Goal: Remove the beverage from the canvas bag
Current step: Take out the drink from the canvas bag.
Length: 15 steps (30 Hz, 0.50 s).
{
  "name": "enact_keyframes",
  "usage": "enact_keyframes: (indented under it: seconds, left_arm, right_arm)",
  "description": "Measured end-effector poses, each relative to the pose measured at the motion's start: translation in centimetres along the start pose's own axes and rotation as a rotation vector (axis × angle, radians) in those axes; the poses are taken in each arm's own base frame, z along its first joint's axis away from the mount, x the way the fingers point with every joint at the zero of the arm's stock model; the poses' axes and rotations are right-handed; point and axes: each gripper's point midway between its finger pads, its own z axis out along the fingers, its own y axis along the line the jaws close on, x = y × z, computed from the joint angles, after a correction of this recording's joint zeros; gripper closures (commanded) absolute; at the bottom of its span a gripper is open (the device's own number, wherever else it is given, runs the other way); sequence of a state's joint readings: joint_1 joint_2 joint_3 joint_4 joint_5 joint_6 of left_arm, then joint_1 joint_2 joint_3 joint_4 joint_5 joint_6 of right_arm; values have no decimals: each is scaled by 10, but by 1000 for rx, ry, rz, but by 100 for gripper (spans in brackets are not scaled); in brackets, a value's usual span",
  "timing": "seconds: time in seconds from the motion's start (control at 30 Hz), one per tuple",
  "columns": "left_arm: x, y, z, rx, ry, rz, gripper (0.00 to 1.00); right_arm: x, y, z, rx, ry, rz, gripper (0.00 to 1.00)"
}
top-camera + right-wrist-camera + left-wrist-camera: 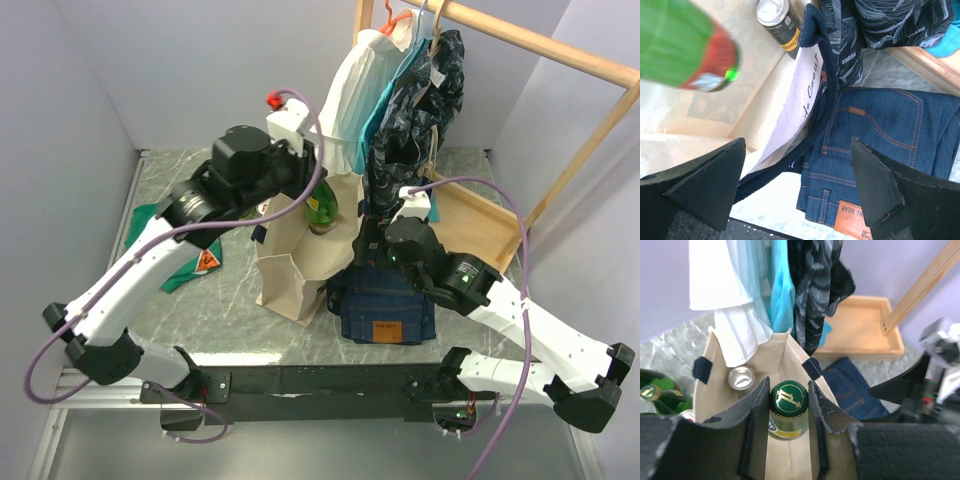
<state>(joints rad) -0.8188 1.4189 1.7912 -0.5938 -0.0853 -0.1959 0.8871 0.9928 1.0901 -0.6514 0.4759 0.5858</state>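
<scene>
The cream canvas bag (290,270) stands open mid-table, with its inside showing in the left wrist view (785,352). A green glass bottle (322,208) with a green-and-gold cap (788,397) stands up in the bag's mouth. My left gripper (788,405) is shut on its neck just under the cap, one finger (756,412) on each side. A silver-topped can (741,377) sits deeper in the bag. My right gripper (800,192) is open and empty at the bag's right side, with the bag's rim and navy strap (815,75) lying between its fingers. The bottle (685,50) looks blurred there.
Folded blue jeans (385,305) lie against the bag's right side. Garments hang from a wooden rack (420,80) right behind the bag, above its wooden base (470,225). A green cloth (190,265) lies at left. Another green bottle (657,390) shows left of the bag's wall.
</scene>
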Motion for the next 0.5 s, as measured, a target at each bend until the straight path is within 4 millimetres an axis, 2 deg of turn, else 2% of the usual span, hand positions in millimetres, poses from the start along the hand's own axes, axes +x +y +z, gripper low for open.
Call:
enact_keyframes:
  seconds: [0.2, 0.5]
  left_arm:
    - [-21, 3, -25, -13, -73, -6, 99]
    - [-18, 13, -33, -63, -78, -6, 99]
  right_arm:
    - [0, 2, 1, -7, 3, 1, 9]
    - [1, 3, 1, -13, 5, 2, 9]
